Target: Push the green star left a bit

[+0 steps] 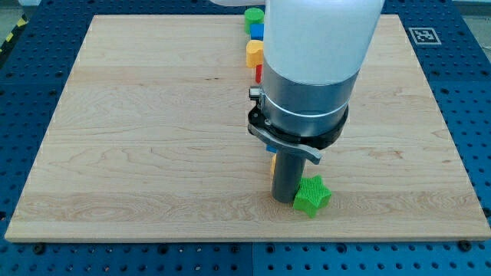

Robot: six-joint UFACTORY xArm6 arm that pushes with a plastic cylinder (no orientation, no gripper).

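The wooden board (pixel 153 138) is crossed by the arm (pixel 307 69). My tip (pixel 285 201), a bare rod holding nothing, is pressed against the left of the green star (pixel 312 195), near the view's bottom edge. A green (pixel 253 14), blue (pixel 257 31), yellow (pixel 254 52) and red block (pixel 258 73) are lined up at the top.

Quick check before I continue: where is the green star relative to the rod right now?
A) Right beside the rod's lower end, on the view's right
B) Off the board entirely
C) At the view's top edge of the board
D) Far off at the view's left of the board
A: the green star sits against the lower end of the rod on the view's right side, near the wooden board's bottom edge; my tip is right beside it.
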